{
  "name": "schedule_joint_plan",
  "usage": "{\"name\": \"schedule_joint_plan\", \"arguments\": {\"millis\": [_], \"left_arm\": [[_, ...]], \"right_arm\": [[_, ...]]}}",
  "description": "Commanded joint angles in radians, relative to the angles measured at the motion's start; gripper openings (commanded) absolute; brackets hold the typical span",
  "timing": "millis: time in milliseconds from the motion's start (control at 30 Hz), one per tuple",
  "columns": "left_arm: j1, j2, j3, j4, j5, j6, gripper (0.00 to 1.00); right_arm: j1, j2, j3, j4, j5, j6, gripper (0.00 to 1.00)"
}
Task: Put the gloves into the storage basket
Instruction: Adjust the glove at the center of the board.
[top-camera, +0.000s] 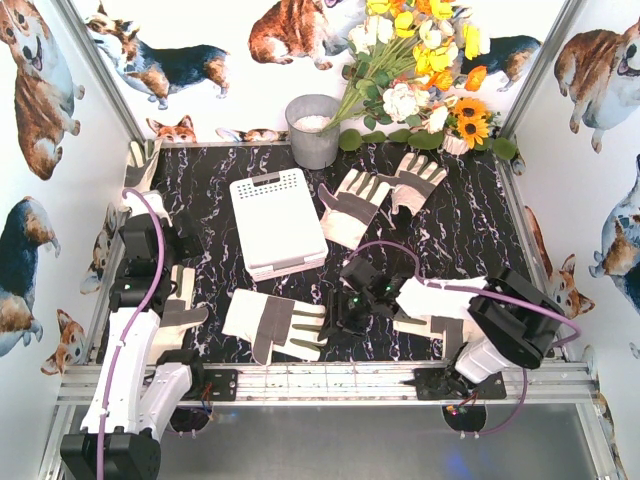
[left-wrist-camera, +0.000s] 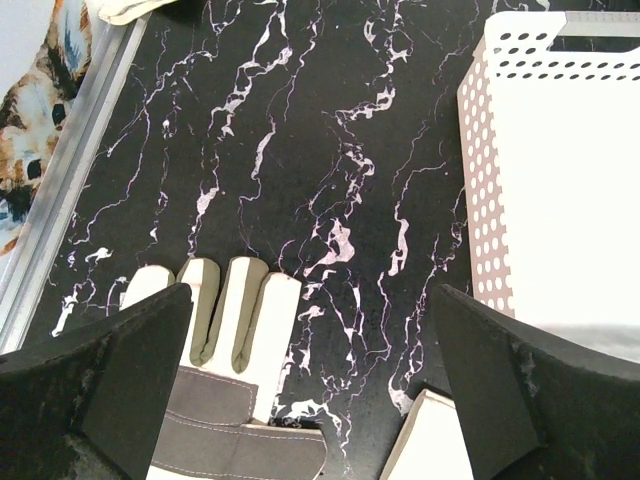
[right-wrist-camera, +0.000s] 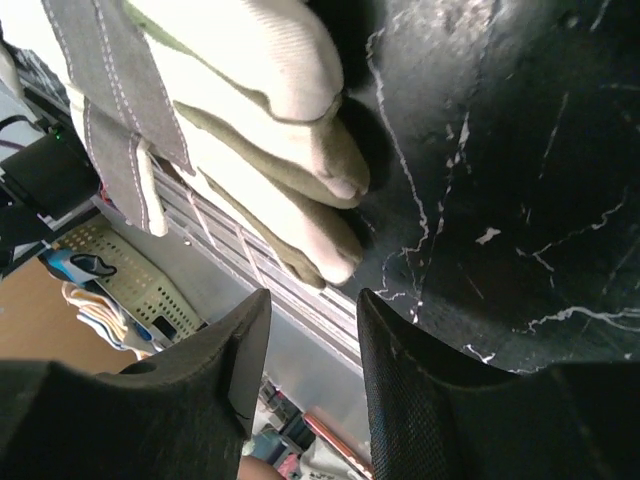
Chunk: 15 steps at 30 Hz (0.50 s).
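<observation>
Under the left gripper (left-wrist-camera: 310, 300) — a glove (left-wrist-camera: 235, 330), half-hidden from overhead.

Lab booth: aluminium frame (top-camera: 300, 386), corgi-print walls (top-camera: 70, 200).

Gloves (top-camera: 275, 325) matt woven cloth (grey stitched patches); basket (top-camera: 277, 222) smooth perforated plastic; tabletop (top-camera: 210, 200) glossy marbled.

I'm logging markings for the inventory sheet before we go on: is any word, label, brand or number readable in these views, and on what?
No readable text in any view.
The storage basket: plain white, no label.
The gloves: no print or tag showing.
The grey bucket: no marking showing.
The clutter past the table edge, right wrist view: coloured shapes, too blurred to read.
</observation>
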<state>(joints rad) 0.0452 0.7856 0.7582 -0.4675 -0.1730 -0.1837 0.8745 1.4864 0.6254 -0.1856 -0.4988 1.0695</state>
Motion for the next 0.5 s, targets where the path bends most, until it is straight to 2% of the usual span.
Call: {"name": "schedule_joint_plan", "arguments": {"millis": [0,133,200,300,400,467], "left_arm": [[0.002,-0.003,0.021,0.030,-0.001,0.000,1.00],[0.002,-0.030,0.015,0.031,-0.017,0.001,1.00],[0.001,-0.039,0.010,0.038,-0.007,0.002,1.00],[0.002,-0.038,0.009,0.043,0.011,0.003,1.00],[0.001,-0.036,0.010,0.044,0.024,0.007,1.00],[0.002,-0.036,0.010,0.046,0.036,0.016,1.00]], "right_arm": [[0.003,0.049,0.008,0.090,0.010,0.039,0.42],[0.003,0.099,0.050,0.052,0.002,0.013,0.41],[0.003,0.114,0.061,0.044,0.001,0.007,0.37],[-0.005,0.127,0.070,0.033,0.008,-0.002,0.25],[-0.013,0.108,0.093,-0.028,0.045,-0.034,0.03],[-0.024,0.067,0.115,-0.102,0.091,-0.075,0.00]]}}
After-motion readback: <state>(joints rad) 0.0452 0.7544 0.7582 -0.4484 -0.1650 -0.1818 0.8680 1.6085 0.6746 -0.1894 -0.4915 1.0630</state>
